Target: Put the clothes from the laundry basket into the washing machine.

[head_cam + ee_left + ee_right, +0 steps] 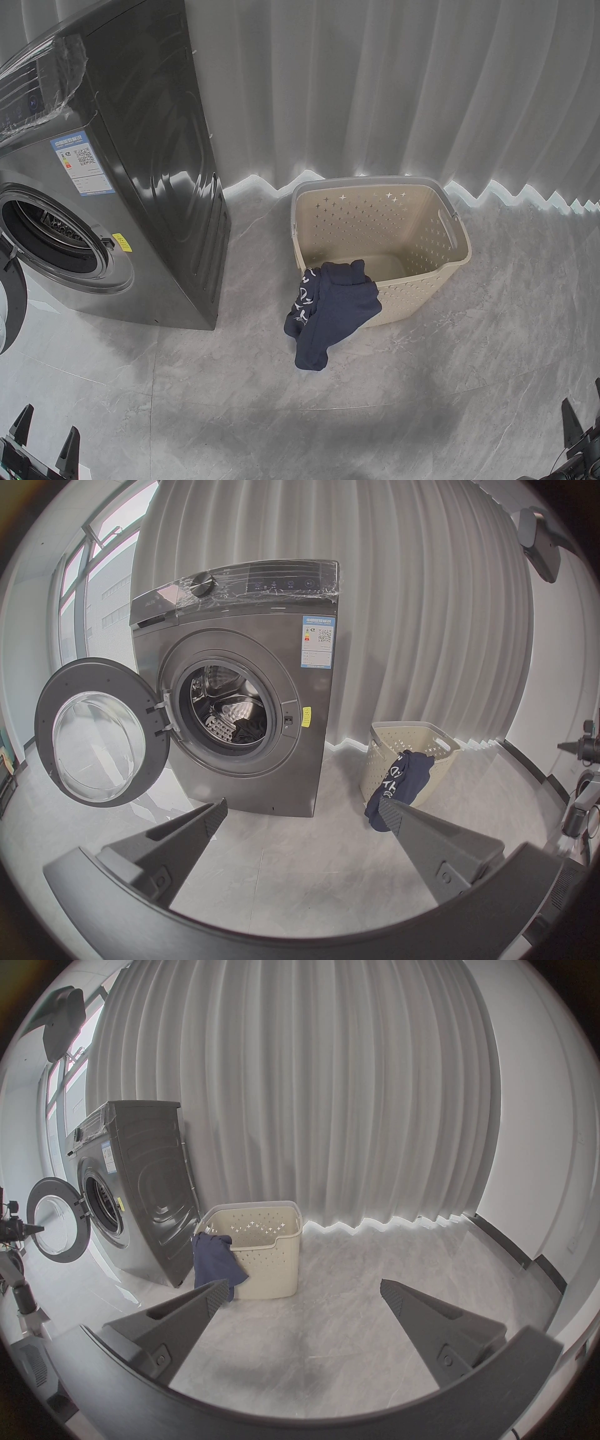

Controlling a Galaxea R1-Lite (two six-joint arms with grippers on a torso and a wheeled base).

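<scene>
From the head view, the dark blue garment [331,306] hangs over the near rim of the laundry basket [375,219], at the corner closest to the washing machine [156,156]. Part of it lies inside and the longer part trails down the outer wall towards the floor [387,400]. Its long axis runs from the rim down and towards the robot. The left gripper [47,431] and the right gripper [584,425] sit low at the two near corners, both well apart from the cloth. The garment lies ahead and between them, so neither arm looks clearly nearer. The machine's drum opening [50,237] is off to the left, on the left arm's side.

In the left wrist view, the left gripper [301,805] is released, its fingers spread wide with nothing between them. The washing machine [250,686] faces it with the door [100,730] swung fully open, and something dark already lies in the drum. The garment [400,780] and basket [412,736] stand beside the machine, beyond one fingertip.

In the right wrist view, the right gripper [300,1288] is also spread and empty. The garment [212,1260] drapes down the basket [262,1247] corner that faces the machine [144,1179], just past one fingertip. I judge the next reach goes forward and down to the hanging fold, then across to the drum.
</scene>
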